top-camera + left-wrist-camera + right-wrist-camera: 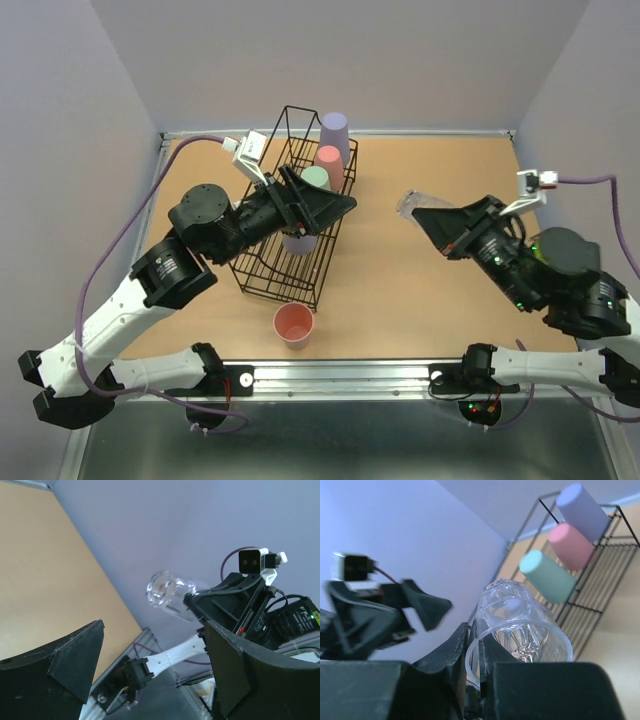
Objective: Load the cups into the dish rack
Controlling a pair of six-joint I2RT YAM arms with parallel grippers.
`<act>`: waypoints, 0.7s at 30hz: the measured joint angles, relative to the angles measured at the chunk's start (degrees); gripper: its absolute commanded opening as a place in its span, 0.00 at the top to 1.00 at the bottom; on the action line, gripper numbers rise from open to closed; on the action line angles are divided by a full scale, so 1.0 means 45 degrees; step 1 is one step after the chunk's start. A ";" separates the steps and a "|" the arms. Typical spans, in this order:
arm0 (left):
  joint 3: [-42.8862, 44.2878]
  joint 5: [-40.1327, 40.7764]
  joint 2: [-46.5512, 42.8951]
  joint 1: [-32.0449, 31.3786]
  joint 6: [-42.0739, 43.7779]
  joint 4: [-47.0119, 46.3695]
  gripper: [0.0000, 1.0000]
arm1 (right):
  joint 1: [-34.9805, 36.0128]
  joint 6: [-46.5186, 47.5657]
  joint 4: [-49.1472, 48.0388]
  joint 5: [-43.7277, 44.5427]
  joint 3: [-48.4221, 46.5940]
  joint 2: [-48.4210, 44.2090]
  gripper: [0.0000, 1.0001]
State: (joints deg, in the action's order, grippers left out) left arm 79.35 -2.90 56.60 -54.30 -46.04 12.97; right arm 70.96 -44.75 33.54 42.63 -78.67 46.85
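One clear cup (520, 625) lies sideways, right of the dish rack (275, 275), base pointing left at it, rim pinched by the right gripper (476, 649) behind it. The left gripper (152, 645) gapes wide, seemingly above the rack.

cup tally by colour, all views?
Lavender cups: 2
Pink cups: 2
Green cup: 1
Clear cup: 1
Total: 6
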 measured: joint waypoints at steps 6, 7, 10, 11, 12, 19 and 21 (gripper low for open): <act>-0.1802 -0.0602 -0.0053 0.0000 -0.2239 -0.2652 0.08 | -0.0015 0.1001 -0.2506 -0.0534 -0.0151 -0.0398 1.00; -0.1928 -0.0656 -0.0024 0.0000 -0.2550 -0.2963 0.07 | -0.0015 0.1069 -0.2759 -0.0729 -0.0151 -0.0301 0.99; -0.2123 -0.0763 0.0019 0.0000 -0.3259 -0.3891 0.08 | -0.0015 0.1224 -0.3327 -0.1336 -0.0151 0.0044 1.00; -0.2181 -0.0826 0.0039 0.0000 -0.3512 -0.4260 0.08 | -0.0015 0.1243 -0.3492 -0.1540 -0.0151 0.0209 1.00; -0.2225 -0.0855 0.0053 0.0000 -0.3604 -0.4527 0.08 | -0.0015 0.1277 -0.3638 -0.1710 -0.0151 0.0316 1.00; -0.2535 -0.1049 0.0505 0.0000 -0.4357 -0.6285 0.07 | -0.0015 0.1321 -0.4099 -0.2521 -0.0151 0.0763 1.00; -0.2535 -0.1098 0.0699 0.0000 -0.4415 -0.6426 0.08 | -0.0015 0.1311 -0.4265 -0.2662 -0.0151 0.0748 1.00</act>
State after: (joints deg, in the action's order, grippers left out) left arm 67.94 -7.84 59.75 -54.30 -65.91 -15.94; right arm 70.89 -38.85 14.35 30.65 -79.35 50.22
